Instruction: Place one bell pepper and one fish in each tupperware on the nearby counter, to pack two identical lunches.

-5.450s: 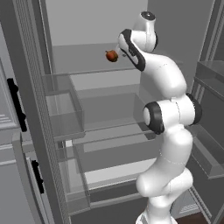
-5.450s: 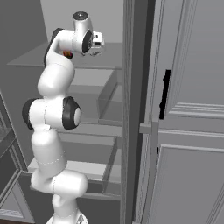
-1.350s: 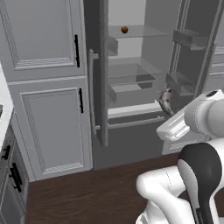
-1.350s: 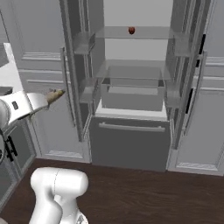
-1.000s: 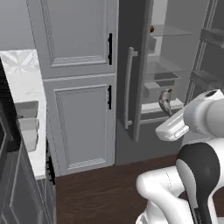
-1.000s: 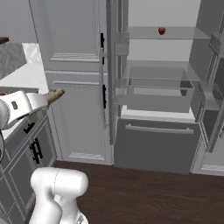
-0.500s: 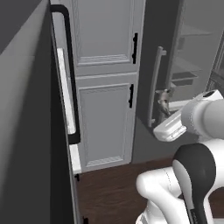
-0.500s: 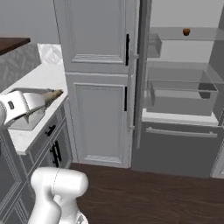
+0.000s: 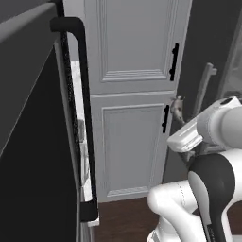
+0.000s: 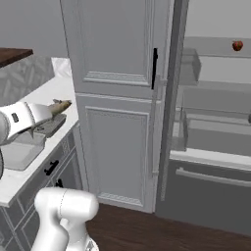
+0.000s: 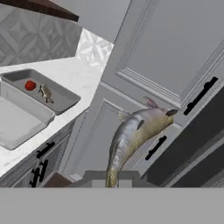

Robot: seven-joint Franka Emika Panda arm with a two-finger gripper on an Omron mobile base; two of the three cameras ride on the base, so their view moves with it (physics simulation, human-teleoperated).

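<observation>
The gripper (image 11: 111,183) is clamped on the tail end of the silver fish (image 11: 133,133), which juts out ahead of the hand toward the tall grey cabinet doors (image 11: 175,52). The fish looks small, light and stiff, and probably slick and tapered, so a pinch this near the tail may let it pivot or slide; a hold nearer the thick mid-body would likely be steadier. To the left of the hand, on the counter (image 11: 83,81), sit two tupperware: the far one (image 11: 65,97) already holds a red pepper (image 11: 29,85) and the tan fish (image 11: 46,92), and the near one (image 11: 26,120) looks empty, though its near end is cut off. The fingertips themselves are mostly hidden under the fish, so the exact contact is hard to judge. In the right base view the fish (image 10: 60,106) shows only as a small tan-grey tip over the tupperware (image 10: 19,152), and the second pepper (image 10: 238,46) rests far right on a fridge shelf (image 10: 215,53). In the left base view a dark door (image 9: 33,142) hides the counter.
</observation>
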